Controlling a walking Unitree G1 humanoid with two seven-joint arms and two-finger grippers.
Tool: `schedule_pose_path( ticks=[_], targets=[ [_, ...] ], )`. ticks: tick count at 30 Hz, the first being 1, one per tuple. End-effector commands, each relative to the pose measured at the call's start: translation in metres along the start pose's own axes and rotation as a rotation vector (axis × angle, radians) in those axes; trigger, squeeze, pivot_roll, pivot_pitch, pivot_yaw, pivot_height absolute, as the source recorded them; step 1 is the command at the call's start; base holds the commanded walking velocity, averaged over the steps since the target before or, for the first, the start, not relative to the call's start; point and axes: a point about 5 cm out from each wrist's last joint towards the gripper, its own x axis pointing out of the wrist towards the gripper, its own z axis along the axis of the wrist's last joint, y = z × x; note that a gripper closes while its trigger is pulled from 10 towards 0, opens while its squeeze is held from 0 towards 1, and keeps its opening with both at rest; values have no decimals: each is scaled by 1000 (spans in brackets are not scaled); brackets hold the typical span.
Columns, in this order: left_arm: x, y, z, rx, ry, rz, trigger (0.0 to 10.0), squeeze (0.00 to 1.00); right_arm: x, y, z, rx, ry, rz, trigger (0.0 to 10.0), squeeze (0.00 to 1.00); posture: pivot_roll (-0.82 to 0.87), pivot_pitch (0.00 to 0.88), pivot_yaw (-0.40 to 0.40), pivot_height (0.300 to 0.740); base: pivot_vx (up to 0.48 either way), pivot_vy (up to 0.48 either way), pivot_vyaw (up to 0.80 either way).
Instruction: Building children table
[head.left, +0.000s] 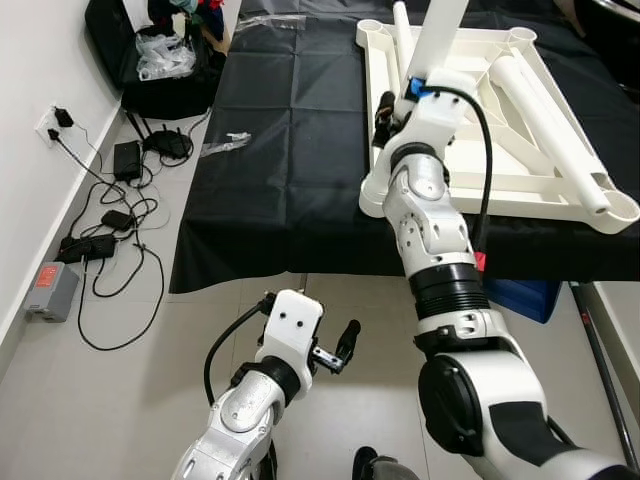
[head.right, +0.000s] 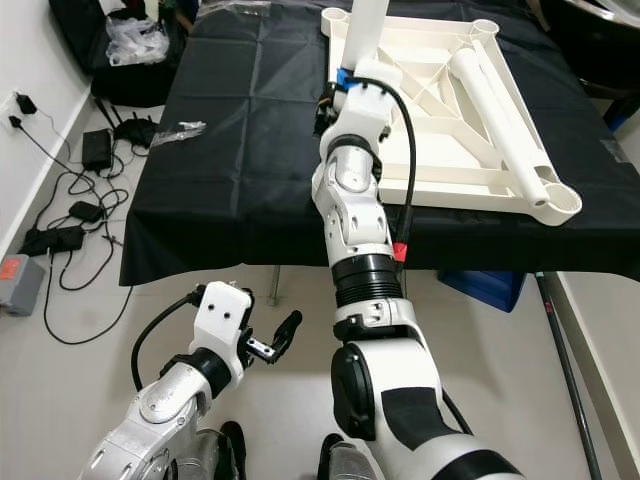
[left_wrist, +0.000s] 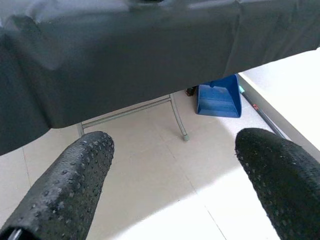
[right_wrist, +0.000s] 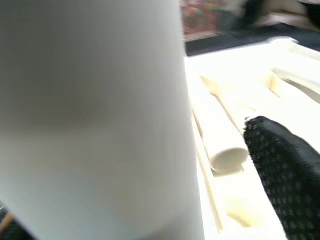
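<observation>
Right gripper (head.left: 400, 100) is up over the near left corner of the upside-down white table frame (head.left: 560, 195), fingers open around a white table leg (head.left: 437, 35) that stands roughly upright and runs off the top of the shot. In the right wrist view that leg (right_wrist: 95, 115) sits huge and blurry right beside one black finger (right_wrist: 282, 175).

The frame lies flat on the tabletop, which is draped in a black cloth (head.left: 290, 150). I count three legs total: the upright one, a thinner one (head.left: 402, 35) lying inside the frame just left of it, and a long one (head.left: 545, 125) resting along the frame's right side rail. Round sockets show at the frame's corners, and the near right one (head.left: 620, 208) sits close to the cloth's front edge.

Left of the frame there's a wide stretch of bare cloth, with just a scrap of clear plastic (head.left: 225, 143) near its left edge.

Left gripper (head.left: 340, 350) hangs low in front of the tabletop, over the tiled floor, fingers (left_wrist: 65, 190) spread apart and holding nothing. Its wrist view looks under the cloth at a metal table leg (left_wrist: 177, 117) and a blue dustpan (left_wrist: 217, 100).

Further left of the frame, along the wall, the floor has a tangle of cables and power bricks (head.left: 105, 225) and a black bag (head.left: 150, 60).
</observation>
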Motion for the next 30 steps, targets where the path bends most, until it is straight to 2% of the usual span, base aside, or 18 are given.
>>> schedule_pose_path(
  ticks=[1, 3, 4, 5, 6, 8, 9, 10, 11, 12, 13, 14, 16, 21, 27, 28, 29, 30],
  targets=[
    [-1, -1, -3, 3, 12, 0, 10000, 0, 2, -5, 1, -10, 21, 72, 10000, 0, 150, 231, -48, 740, 0, 0, 0],
    [-1, -1, -3, 3, 12, 0, 10000, 0, 2, -5, 1, -10, 21, 72, 10000, 0, 150, 231, -48, 740, 0, 0, 0],
    [-1, -2, -3, 2, 13, 1, 10000, 0, 7, -10, 2, -6, 39, 163, 10000, 0, 150, 232, -49, 740, 0, 0, 0],
    [-1, -2, -3, 2, 13, 1, 10000, 0, 7, -10, 2, -6, 39, 163, 10000, 0, 150, 232, -49, 740, 0, 0, 0],
    [-1, -1, -2, 1, 13, 2, 10000, 0, 10, -12, 4, 3, 76, 332, 10000, 0, 146, 238, -45, 740, 0, 0, 0],
    [-1, -1, -2, 1, 13, 2, 10000, 0, 10, -12, 4, 3, 76, 332, 10000, 0, 146, 238, -45, 740, 0, 0, 0],
    [-1, -1, -2, 0, 12, 2, 10000, 0, 11, -14, 6, 1, 104, 493, 10000, 0, 146, 238, -45, 740, 0, 0, 0],
    [-1, -1, -2, 0, 12, 2, 10000, 0, 11, -14, 6, 1, 104, 493, 10000, 0, 146, 238, -45, 740, 0, 0, 0],
    [-1, -1, -2, 0, 12, 1, 10000, 0, 9, -16, 9, -5, 140, 688, 10000, 0, 144, 241, -46, 740, 0, 0, 0],
    [-1, -1, -2, 0, 12, 1, 10000, 0, 9, -16, 9, -5, 140, 688, 10000, 0, 144, 241, -46, 740, 0, 0, 0],
    [-1, -1, -2, -1, 11, 0, 10000, 0, 6, -19, 10, -1, 168, 831, 10000, 0, 148, 246, -43, 740, 0, 0, 0],
    [-1, -1, -2, -1, 11, 0, 10000, 0, 6, -19, 10, -1, 168, 831, 10000, 0, 148, 246, -43, 740, 0, 0, 0],
    [-1, -1, -2, -2, 10, 0, 10000, 0, 2, -22, 11, -2, 181, 981, 10000, 0, 158, 249, -42, 740, 0, 0, 0],
    [-1, -1, -1, 2, 9, 2, 10000, 0, -3, -17, 11, 25, 183, 1123, 10000, 0, 157, 253, -37, 740, 0, 0, 0],
    [-1, 0, -1, 3, 10, 3, 10000, 0, 1, -12, 9, -31, 176, 1110, 10000, 0, 157, 259, -40, 740, 0, 0, 0],
    [-1, 0, -1, 3, 9, 4, 10000, 0, 3, -10, 10, -47, 161, 1101, 9529, 0, 157, 259, -40, 740, 0, 0, 0],
    [0, 0, -1, 3, 9, 4, 10000, 0, 6, -10, 12, -60, 151, 1084, 0, 0, 158, 261, -43, 740, 0, 0, 0],
    [0, 0, -1, 3, 9, 4, 10000, 0, 6, -10, 12, -60, 151, 1084, 0, 0, 158, 261, -43, 740, 0, 0, 0]
  ],
)
